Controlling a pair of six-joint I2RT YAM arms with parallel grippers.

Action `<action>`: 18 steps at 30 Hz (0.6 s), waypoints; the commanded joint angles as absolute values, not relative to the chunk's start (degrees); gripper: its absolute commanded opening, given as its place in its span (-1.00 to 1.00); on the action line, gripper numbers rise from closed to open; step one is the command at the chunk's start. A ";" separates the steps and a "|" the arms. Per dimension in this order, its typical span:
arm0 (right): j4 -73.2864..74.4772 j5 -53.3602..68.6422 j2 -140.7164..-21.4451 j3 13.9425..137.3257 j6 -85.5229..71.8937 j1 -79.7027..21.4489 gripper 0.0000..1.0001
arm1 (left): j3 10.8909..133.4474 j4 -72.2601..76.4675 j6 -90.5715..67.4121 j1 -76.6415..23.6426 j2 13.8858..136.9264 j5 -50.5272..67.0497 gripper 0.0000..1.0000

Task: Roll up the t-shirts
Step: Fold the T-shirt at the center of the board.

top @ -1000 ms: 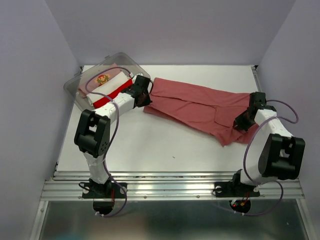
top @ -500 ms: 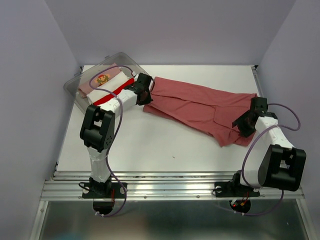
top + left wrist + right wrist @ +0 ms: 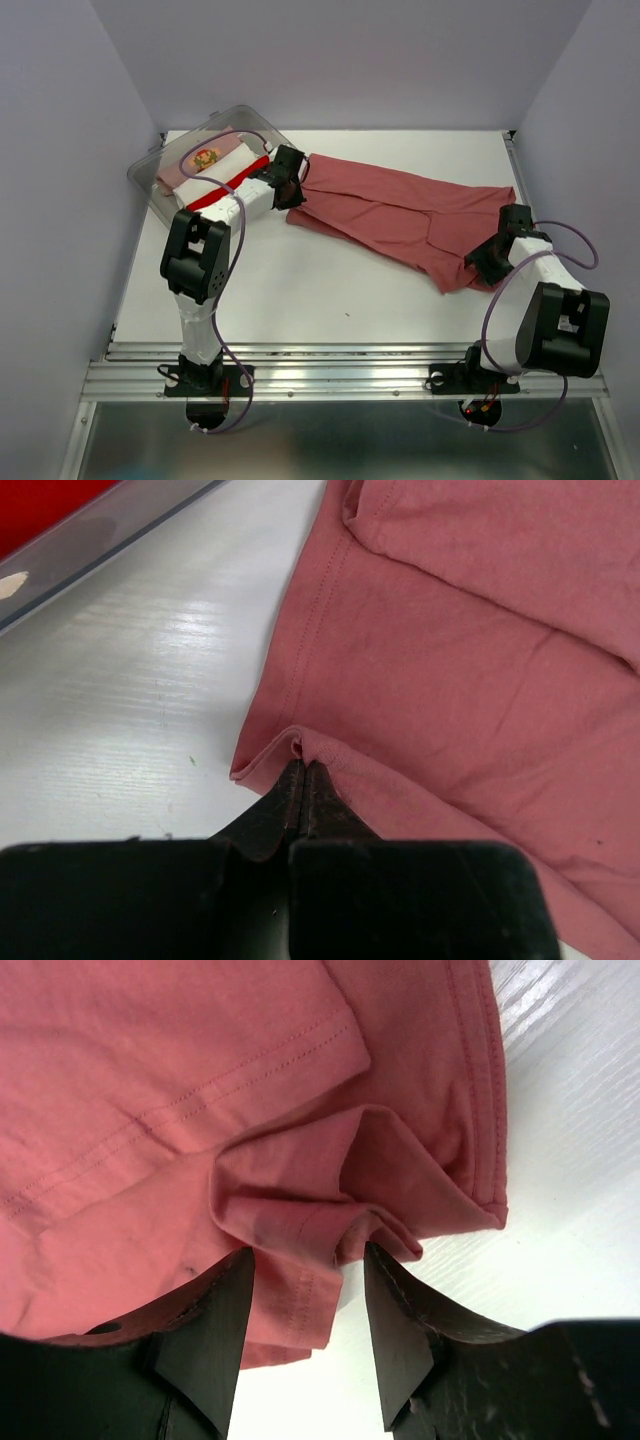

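Note:
A large brick-red t-shirt (image 3: pixel 400 215) lies flat across the table, running from the upper left to the lower right. My left gripper (image 3: pixel 290 190) is at its left end. In the left wrist view it (image 3: pixel 300 770) is shut on a small pinch of the shirt's hem (image 3: pixel 450 660). My right gripper (image 3: pixel 480 262) sits at the lower right corner. In the right wrist view it (image 3: pixel 308 1250) is open, its fingers either side of a bunched fold of the shirt (image 3: pixel 200 1090). Pale pink (image 3: pixel 205 160), white (image 3: pixel 225 172) and bright red (image 3: pixel 215 198) rolled bundles lie in the tub.
The clear plastic tub (image 3: pixel 150 170) stands at the back left, right beside my left arm; its edge (image 3: pixel 100 540) shows in the left wrist view. White table (image 3: pixel 330 290) lies in front of the shirt. Purple walls close in on both sides.
My right gripper has opened, let go of the shirt's corner and drawn back toward the near edge. The left arm shifted slightly and keeps its pinch.

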State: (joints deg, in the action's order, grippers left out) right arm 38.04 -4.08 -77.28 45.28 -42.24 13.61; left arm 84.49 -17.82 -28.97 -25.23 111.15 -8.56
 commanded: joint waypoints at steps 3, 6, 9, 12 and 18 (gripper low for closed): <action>33.14 -6.50 -78.40 45.62 -41.31 14.94 0.04 | 86.57 -17.93 -27.95 -25.05 110.65 -9.14 -1.00; 31.99 -6.24 -78.66 45.70 -41.13 14.94 -0.02 | 86.75 -18.02 -27.86 -25.05 110.65 -9.23 -1.00; 31.03 -6.33 -79.19 45.44 -40.70 15.46 -0.11 | 86.75 -18.02 -27.86 -25.05 110.65 -9.32 -1.00; 30.15 -5.89 -79.89 45.00 -40.61 15.47 -0.23 | 86.75 -18.02 -27.86 -25.05 110.66 -9.32 -1.00; 29.97 -6.50 -78.40 45.09 -41.31 15.47 -0.99 | 87.36 -18.46 -27.77 -25.05 110.39 -9.58 -1.00</action>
State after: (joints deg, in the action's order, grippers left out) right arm 32.29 -5.04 -80.23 45.10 -41.19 15.03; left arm 84.49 -17.85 -28.88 -25.23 111.28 -8.62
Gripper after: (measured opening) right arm 0.071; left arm 0.025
